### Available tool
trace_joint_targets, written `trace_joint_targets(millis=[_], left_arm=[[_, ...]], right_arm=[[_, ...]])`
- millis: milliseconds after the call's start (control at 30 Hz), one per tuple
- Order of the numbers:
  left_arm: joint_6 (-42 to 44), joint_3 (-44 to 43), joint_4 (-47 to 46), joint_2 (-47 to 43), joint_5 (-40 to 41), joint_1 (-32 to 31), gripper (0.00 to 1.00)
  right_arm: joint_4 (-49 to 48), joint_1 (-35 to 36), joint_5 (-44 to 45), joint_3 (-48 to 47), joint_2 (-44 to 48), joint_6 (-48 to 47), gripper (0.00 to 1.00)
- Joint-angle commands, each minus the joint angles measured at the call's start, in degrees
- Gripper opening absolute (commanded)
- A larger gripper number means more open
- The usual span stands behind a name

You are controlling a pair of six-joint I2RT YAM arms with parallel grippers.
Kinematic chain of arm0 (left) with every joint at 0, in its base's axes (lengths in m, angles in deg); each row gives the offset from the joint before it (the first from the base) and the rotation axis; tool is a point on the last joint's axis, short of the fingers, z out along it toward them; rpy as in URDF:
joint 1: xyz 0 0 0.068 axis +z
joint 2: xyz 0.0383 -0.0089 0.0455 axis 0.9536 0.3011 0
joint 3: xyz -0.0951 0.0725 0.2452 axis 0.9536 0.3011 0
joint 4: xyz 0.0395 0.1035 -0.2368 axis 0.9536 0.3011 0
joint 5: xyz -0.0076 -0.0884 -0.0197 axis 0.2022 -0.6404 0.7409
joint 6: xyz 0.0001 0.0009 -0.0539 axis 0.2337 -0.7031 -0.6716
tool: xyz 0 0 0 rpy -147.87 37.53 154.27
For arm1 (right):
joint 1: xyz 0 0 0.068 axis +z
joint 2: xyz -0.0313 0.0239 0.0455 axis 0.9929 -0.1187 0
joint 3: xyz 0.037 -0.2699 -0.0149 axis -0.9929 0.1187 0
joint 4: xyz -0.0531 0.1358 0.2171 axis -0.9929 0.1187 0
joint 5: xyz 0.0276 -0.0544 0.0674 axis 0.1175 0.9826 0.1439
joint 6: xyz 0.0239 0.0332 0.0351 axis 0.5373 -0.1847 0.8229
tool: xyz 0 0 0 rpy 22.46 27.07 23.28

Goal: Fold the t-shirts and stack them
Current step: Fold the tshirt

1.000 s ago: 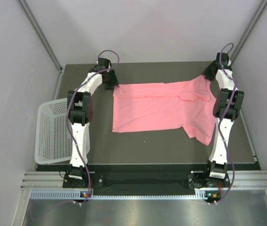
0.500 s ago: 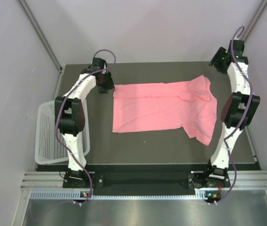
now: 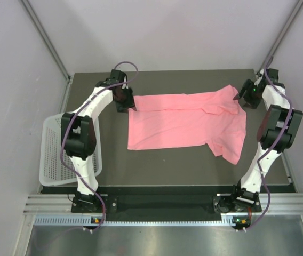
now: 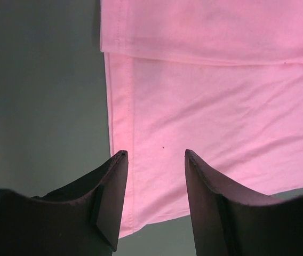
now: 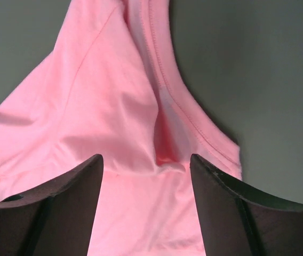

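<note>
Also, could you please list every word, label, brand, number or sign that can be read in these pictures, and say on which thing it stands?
None: no text can be read in any of the three views.
The t-shirt is plain pink, with no print or label showing.
The white basket and the dark table show no writing or sign.

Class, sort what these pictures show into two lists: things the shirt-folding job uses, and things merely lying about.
Job in hand: pink t-shirt; left hand; right hand, both open over it.
Lying about: white perforated basket.
</note>
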Motion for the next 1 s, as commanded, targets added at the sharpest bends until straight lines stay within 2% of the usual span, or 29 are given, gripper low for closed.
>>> trace_joint_targets(millis=[0,233,533,733,800,967], left_arm=[[0.87,0.08,0.92,-3.04,-1.46,-1.0,0.52],[0.87,-0.98,1.36,-2.51,-1.63,-1.53,0.52],[0.34,-2.65,1.27,-0.75,-2.51,-1.8,0.51],[0.52,-3.53,1.36,-0.49,-2.51,-2.15,0.51],[0.6,-3.53,1.36,-0.4,-2.51,-2.15,0.51],[0.34,-3.53,1.18,0.12,-2.6,-2.15,0.51]], right_arm=[[-3.01,0.31,-3.7,0.13,-0.57,-1.9,0.66],[-4.07,0.32,-3.79,2.15,-1.98,-2.68,0.59],[-5.39,0.32,-6.08,2.25,-4.08,-1.98,0.41],[-4.07,0.4,-6.0,1.72,-3.22,1.44,0.07],[-2.66,0.32,-5.9,2.33,-1.38,5.29,0.01],[-1.61,-0.12,-6.08,5.23,2.5,13.91,0.0]])
